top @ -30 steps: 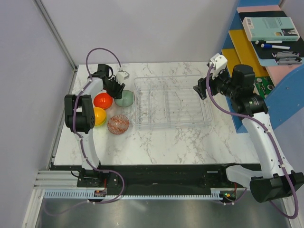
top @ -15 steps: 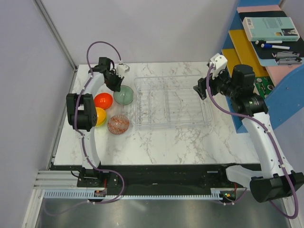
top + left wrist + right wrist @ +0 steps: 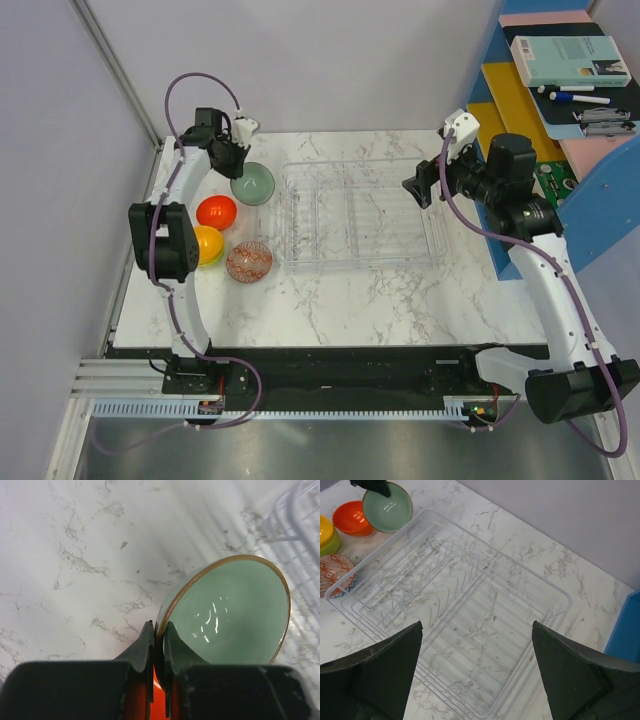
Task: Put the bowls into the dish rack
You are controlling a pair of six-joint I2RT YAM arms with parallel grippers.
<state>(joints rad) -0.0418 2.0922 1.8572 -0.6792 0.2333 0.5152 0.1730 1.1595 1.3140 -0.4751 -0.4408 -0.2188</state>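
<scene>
- Now, from the top external view, the left end effector [image 3: 238, 165] is clamped on the far-left rim of the pale grey-green bowl [image 3: 253, 184]. A second ago its jaws stood apart beside that bowl. The bowl has since shifted toward the far-left corner of the counter [image 3: 350, 300], away from the spot next to the dish rack [image 3: 360, 262].
- The red-orange bowl [image 3: 217, 211], the orange-yellow bowl [image 3: 208, 243] and the patterned bowl [image 3: 249, 261] sit where they were, left of the rack. The rack holds no bowl yet.
- The right end effector [image 3: 418, 188] hangs over the rack's right end, spread wide and holding nothing, barely moved.
- Up close in the left wrist view, the two fingers [image 3: 145, 642] pinch the thin gold-edged rim of the grey-green bowl, one inside and one outside. The bowl tilts with its opening toward the camera, and it seems to be off the marble.
- A rack corner shows at upper right, close by.
- Seen from the right wrist, the rack's ribbed dividers lie bare beneath the open jaws, and the grey-green bowl hangs just past its far-left corner.
- So the first pick looks made; carrying the bowl over the wall into a slot comes next, and the rim pinch may let it swing.
</scene>
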